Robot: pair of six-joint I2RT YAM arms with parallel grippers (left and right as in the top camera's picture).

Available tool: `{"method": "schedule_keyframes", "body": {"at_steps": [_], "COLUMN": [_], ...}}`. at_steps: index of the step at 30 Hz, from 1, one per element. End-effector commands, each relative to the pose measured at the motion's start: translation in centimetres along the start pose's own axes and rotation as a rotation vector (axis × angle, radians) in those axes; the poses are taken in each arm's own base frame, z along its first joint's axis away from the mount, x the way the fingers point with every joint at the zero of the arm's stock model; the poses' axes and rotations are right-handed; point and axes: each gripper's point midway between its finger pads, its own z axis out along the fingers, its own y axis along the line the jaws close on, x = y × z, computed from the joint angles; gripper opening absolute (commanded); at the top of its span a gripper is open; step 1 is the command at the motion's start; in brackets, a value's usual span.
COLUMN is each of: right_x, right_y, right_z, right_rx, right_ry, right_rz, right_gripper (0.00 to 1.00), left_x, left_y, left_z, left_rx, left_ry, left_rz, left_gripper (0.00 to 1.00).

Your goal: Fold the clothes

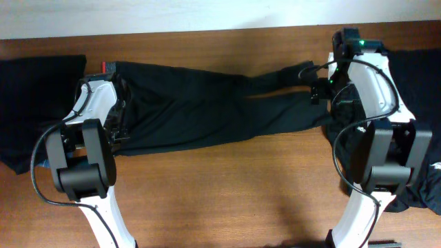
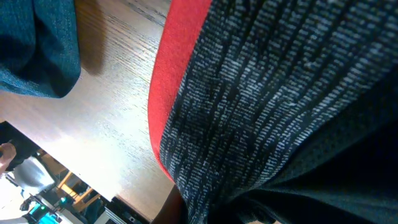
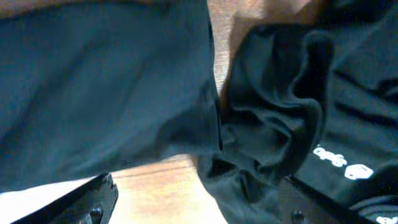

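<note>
Near edge: two white arms [image 1: 103, 207] rise from the front of the brown wooden desk [image 1: 234, 186] and reach away over it.

Left tool [image 1: 118, 111]: clenched tight. It sits low at the waist end of the long black trousers [image 1: 207, 103]. In the left wrist view the red-edged grey knit waistband [image 2: 261, 118] fills most of the frame, very close, and runs up from the bottom edge, with bare desk to its left. The tool's own tips are hidden under that cloth. Cannot tell whether fabric is pinched between them.

Right tool [image 1: 321, 91]: released and spread wide. It stands over the leg end of the trousers. In the right wrist view the dark fingers [image 3: 93, 202] show only at the bottom corners, well apart. Below lies a trouser-leg hem on the left, and just beside it a rumpled black garment with a small white logo [image 3: 339, 165] on the right. A strip of bare desk shows between the two. Nothing is seen gripped.

The trousers lie flat across the middle of the desk. The waist is at the left, with a red edge showing beside the left arm. The legs run rightward and part slightly near the right tool.

Further out: a dark fabric heap [image 1: 34, 103] lies at the left end of the desk, near the waistband. More black cloth [image 1: 420, 76] lies at the right end behind the right arm.
</note>
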Motion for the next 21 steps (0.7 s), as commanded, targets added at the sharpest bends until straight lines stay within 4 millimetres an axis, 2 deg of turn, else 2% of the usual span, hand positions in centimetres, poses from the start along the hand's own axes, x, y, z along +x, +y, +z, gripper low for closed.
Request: {"method": "schedule_keyframes", "body": {"at_steps": [1,2,4,5,6,7,8,11,16,21], "right_x": [0.8,0.9,1.0,0.8,0.7,0.2,-0.1,-1.0,-1.9,-1.2], "right_y": [0.0,0.0,-0.2,-0.4,-0.5,-0.3,-0.1,-0.5,-4.1,-4.2], "right_z": [2.1,2.4,2.6,2.6,2.6,2.6,2.5,2.4,2.7,4.8], "right_rx": [-0.008,-0.008,-0.008,-0.014,-0.026,-0.077,-0.125,-0.245,-0.258,-0.261], "right_ry": [0.021,0.025,0.024,0.019,0.013,-0.001,-0.01,-0.043,-0.09,-0.037], "right_rz": [0.004,0.025,0.067,0.117,0.14,0.164,0.178,0.233,0.316,0.318], "right_gripper": [0.86,0.84,0.64,0.34,0.18,0.09,0.05,0.04,0.04,0.04], "left_x": [-0.2,-0.2,-0.2,-0.3,-0.3,-0.3,-0.3,-0.4,-0.6,-0.6], "left_y": [1.1,1.1,1.1,1.1,1.1,1.0,1.0,1.0,0.3,0.0], "left_z": [-0.8,-0.8,-0.8,-0.8,-0.8,-0.8,-0.8,-0.8,-0.8,-0.8], "left_rx": [-0.02,-0.019,-0.019,-0.018,-0.018,-0.017,-0.017,-0.017,0.024,0.038], "left_ry": [-0.034,-0.035,-0.036,-0.037,-0.039,-0.04,-0.04,-0.041,-0.045,-0.044], "left_rz": [-0.039,-0.04,-0.04,-0.041,-0.042,-0.043,-0.042,-0.043,-0.051,-0.053], "left_gripper": [0.01,0.0,0.01,0.01,0.01,0.01,0.01,0.01,0.01,0.01]}}
